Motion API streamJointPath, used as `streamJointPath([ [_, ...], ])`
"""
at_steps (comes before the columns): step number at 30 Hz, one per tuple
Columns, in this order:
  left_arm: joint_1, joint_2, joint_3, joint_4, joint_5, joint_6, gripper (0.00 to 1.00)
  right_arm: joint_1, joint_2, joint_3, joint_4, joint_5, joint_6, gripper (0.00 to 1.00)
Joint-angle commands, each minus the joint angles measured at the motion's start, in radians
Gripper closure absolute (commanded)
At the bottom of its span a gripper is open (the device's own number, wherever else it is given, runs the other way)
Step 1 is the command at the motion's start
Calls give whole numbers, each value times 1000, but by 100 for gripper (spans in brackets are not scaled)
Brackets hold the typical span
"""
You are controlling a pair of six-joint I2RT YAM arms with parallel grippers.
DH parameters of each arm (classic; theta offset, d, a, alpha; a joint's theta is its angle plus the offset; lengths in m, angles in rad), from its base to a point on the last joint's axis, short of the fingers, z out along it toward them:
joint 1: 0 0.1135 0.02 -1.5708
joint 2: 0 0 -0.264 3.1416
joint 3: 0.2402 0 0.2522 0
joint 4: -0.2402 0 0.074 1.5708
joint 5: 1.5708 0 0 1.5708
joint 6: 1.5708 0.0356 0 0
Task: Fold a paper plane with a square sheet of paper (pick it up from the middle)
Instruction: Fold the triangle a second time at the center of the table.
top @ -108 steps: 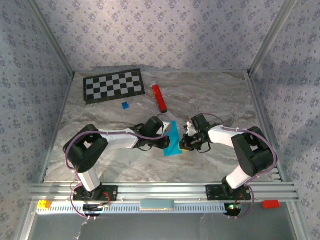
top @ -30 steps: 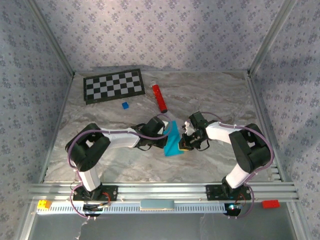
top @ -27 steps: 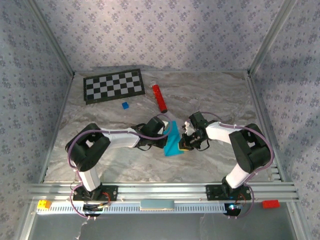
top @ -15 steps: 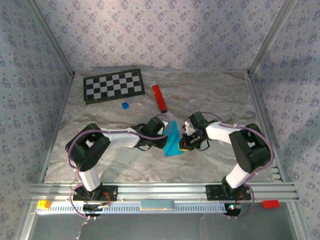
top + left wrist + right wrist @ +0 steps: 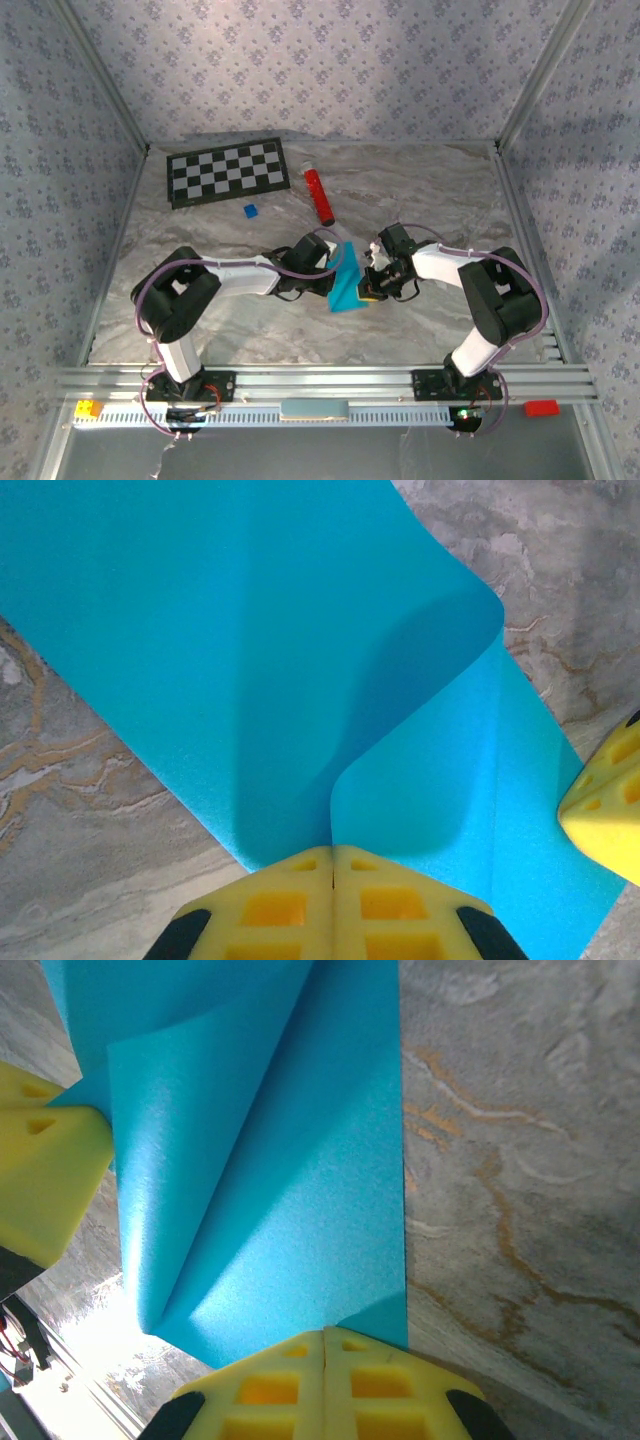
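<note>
The square sheet of paper (image 5: pixel 346 284) is found at mid-counter between the two arms, part folded, with one flap (image 5: pixel 300 610) raised and curled over the flat layer beneath; it is pinched from both sides. The left claw (image 5: pixel 332 860) is closed on one edge, just where the curled flap meets the flat layer; the right claw (image 5: pixel 325 1342) is closed on the opposite edge, its pads pressed together with blue paper between them.

The step in hand is judged to be a fold being laid over. The flap is bent, but no sharp crease is pressed in along it yet. To be done well, the flap should be carried across by one claw while the layer below is held down by the other; the edges should be matched before any pressure is put on the bend, since thin paper takes a crooked crease at once; tension should be kept low, lest the sheet be torn or dragged over the marbled counter (image 5: pixel 430 200).

Room is tight between the claws — their yellow fingers nearly meet across the paper, so a collision is judged the nearest risk. Open counter is available to the right and toward the near rail; the red cylinder (image 5: pixel 319 195) lies near the sheet's far corner; the small dark-blue block (image 5: pixel 250 211) and the checkerboard (image 5: pixel 226 171) sit further off at the far left — well apart.
</note>
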Motion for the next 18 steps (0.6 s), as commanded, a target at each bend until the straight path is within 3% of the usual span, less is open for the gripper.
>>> streamJointPath([
  [1,4,23,25,-1,6,19,95,-10,16,-24,-63,74,-14,94],
  [18,4,32,12,-12,1,3,98,-17,-14,-29,-31,50,11,94],
])
